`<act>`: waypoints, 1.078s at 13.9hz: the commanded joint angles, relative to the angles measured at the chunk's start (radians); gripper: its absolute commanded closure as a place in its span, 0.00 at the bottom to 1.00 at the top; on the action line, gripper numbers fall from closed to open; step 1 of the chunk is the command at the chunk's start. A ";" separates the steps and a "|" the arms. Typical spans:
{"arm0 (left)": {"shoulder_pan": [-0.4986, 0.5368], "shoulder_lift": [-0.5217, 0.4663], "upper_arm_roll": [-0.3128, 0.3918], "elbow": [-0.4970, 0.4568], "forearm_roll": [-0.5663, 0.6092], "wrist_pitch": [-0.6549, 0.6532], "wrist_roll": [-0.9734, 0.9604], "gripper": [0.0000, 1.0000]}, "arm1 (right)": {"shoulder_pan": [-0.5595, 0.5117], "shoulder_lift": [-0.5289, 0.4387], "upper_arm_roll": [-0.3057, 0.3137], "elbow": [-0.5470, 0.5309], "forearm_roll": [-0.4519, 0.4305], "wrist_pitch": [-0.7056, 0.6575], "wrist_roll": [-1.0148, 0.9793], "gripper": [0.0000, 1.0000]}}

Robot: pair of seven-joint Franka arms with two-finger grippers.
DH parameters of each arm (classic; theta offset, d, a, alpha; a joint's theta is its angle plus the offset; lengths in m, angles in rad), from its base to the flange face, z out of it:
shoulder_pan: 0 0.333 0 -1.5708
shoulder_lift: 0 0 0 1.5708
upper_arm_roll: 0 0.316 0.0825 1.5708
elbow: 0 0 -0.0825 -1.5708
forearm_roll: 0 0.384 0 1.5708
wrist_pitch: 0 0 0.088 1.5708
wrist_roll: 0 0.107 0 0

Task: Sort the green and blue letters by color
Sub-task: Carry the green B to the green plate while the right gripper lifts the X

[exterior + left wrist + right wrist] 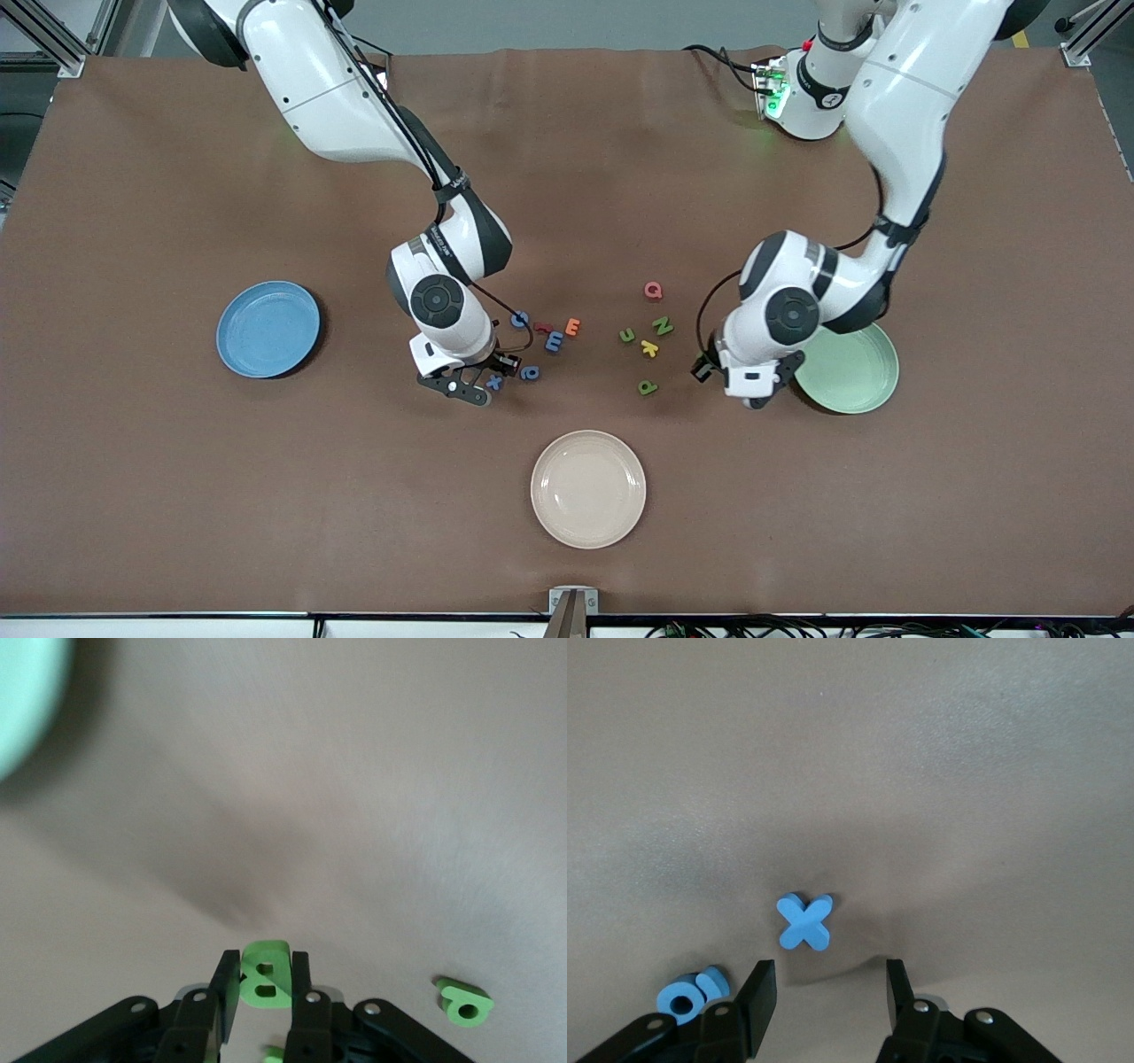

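Reaching down from its base, the left arm bends at the elbow and hangs its left gripper (264,985) beside the green plate (855,372), jaws clamped on the green B (264,974), lifted off the brown table (133,461); the green p (466,1004) lies nearby; the right arm curls low over the blue letters, its right gripper (831,992) half open and empty, straddling the blue x (804,921), the blue a (691,994) just beside.

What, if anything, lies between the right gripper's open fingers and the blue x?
Nothing: the right wrist view shows only bare brown table between the right gripper and the blue x.
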State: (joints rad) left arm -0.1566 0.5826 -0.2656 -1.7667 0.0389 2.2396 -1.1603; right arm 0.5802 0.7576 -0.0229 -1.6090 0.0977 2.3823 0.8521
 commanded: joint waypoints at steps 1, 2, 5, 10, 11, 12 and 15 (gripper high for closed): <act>0.078 -0.084 0.000 -0.025 0.016 -0.095 0.133 1.00 | 0.013 0.026 -0.011 0.029 -0.013 0.006 0.028 0.41; 0.112 -0.087 0.000 -0.027 0.016 -0.106 0.183 1.00 | 0.013 0.035 -0.011 0.041 -0.013 0.005 0.028 0.41; 0.196 -0.087 -0.003 -0.042 0.096 -0.110 0.290 0.99 | 0.012 0.055 -0.011 0.069 -0.013 0.006 0.028 0.41; 0.313 -0.086 -0.004 -0.063 0.111 -0.110 0.477 0.99 | 0.012 0.077 -0.026 0.101 -0.013 0.006 0.027 0.45; 0.337 -0.086 -0.004 -0.071 0.113 -0.107 0.520 0.99 | 0.012 0.078 -0.026 0.103 -0.021 0.006 0.027 0.49; 0.350 -0.083 -0.004 -0.071 0.118 -0.107 0.552 0.99 | 0.010 0.078 -0.026 0.103 -0.041 0.006 0.027 0.53; 0.381 -0.063 -0.004 -0.074 0.148 -0.098 0.600 0.99 | 0.007 0.078 -0.026 0.103 -0.046 0.005 0.027 0.81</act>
State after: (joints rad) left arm 0.2116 0.5107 -0.2593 -1.8332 0.1528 2.1338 -0.5811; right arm 0.5811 0.8075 -0.0419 -1.5341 0.0690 2.3777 0.8566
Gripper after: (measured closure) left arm 0.727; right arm 0.652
